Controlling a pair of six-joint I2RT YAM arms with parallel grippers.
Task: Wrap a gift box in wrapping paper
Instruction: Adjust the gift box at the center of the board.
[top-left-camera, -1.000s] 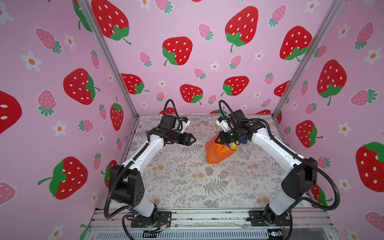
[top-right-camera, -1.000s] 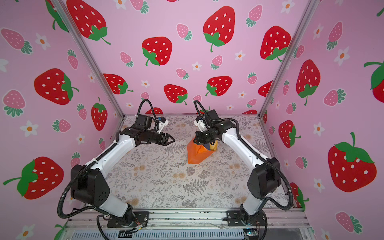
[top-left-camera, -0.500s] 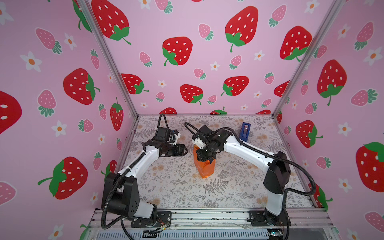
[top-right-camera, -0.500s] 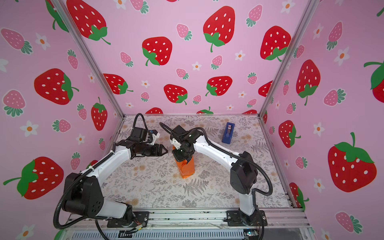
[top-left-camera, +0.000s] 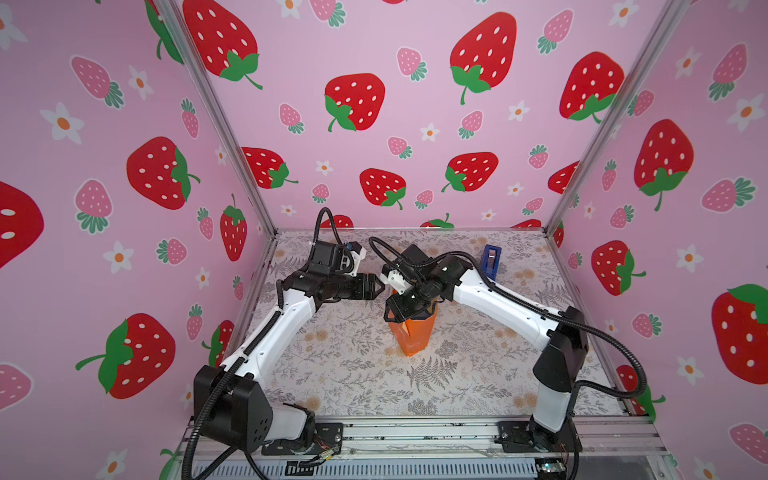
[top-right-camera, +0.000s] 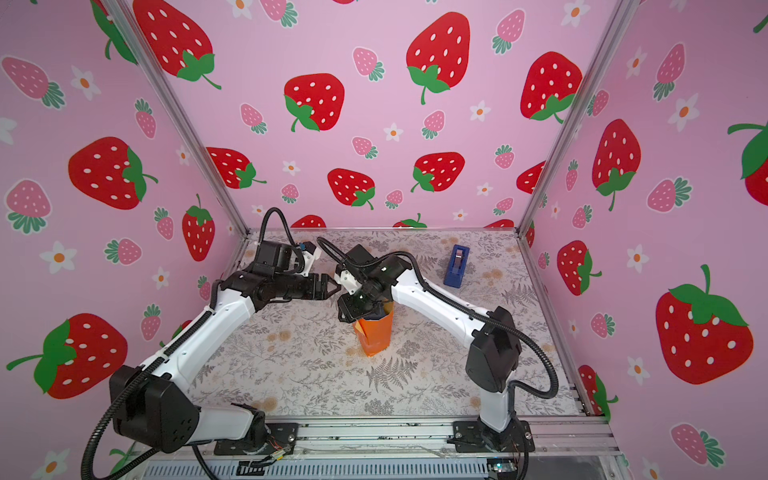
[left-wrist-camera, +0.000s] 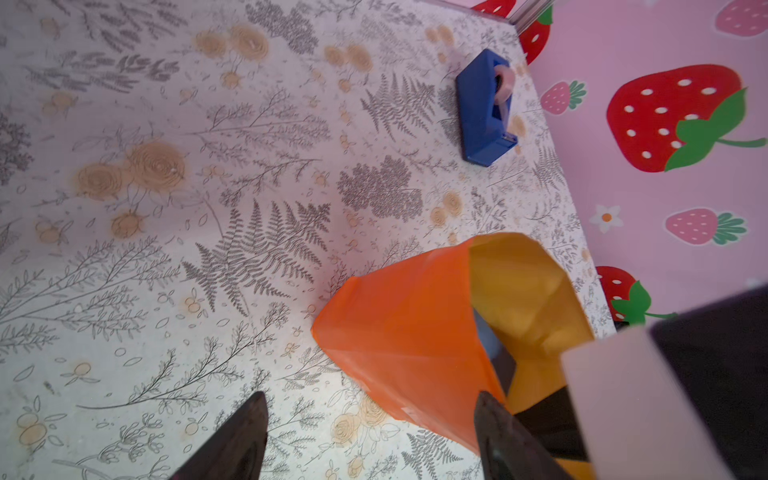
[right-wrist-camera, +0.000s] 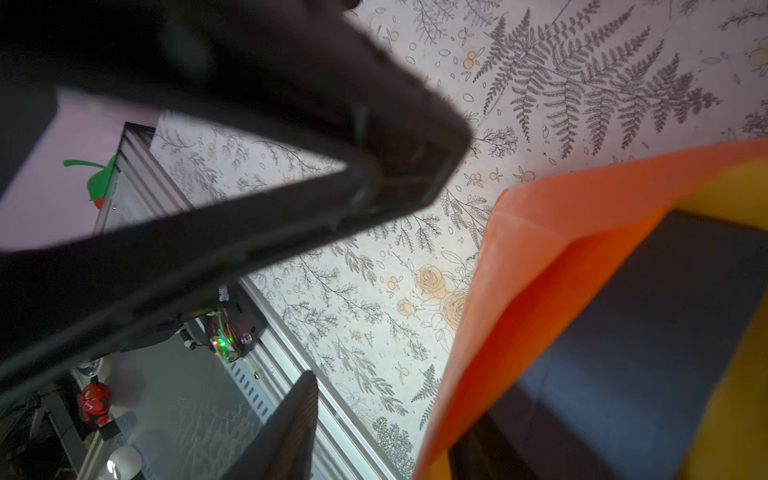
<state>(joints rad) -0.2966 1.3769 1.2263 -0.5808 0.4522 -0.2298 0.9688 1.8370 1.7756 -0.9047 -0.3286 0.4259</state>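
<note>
The gift box (right-wrist-camera: 623, 332) sits inside the wrapping paper (top-left-camera: 415, 336), which stands up around it like an open orange sleeve near the middle of the counter (top-left-camera: 353, 374). In both top views only a dark sliver of the box shows at the sleeve's open top. The right gripper (top-left-camera: 392, 316) hangs over the left edge of that opening, fingers pointing down and apart. Whether they touch the paper I can't tell from here. The left gripper (top-left-camera: 376, 286) hovers just to its left, a bit higher, fingers parted with nothing between them. A blue tape dispenser (top-left-camera: 491, 262) stands well apart, toward the back right corner.

From the left wrist, the paper (left-wrist-camera: 407, 332) is orange outside and pale yellow inside, its top gaping. A small bluish patch deep within looks like the box. The left gripper's two dark fingers (left-wrist-camera: 245, 436) stand wide apart with bare counter (left-wrist-camera: 166, 249) between them. One tip is just beside the orange wall of paper, and I can't tell if they touch. The tape dispenser (left-wrist-camera: 484, 108) lies farther off.

From the right wrist, the box's dark navy face fills one corner, with paper (right-wrist-camera: 519, 270) rising along its side. One finger of the left gripper (right-wrist-camera: 384, 257) looms large and blurred and the right gripper's own two fingertips poke in at the bottom. The edge of the orange paper shows between them, but they hold nothing.
</note>
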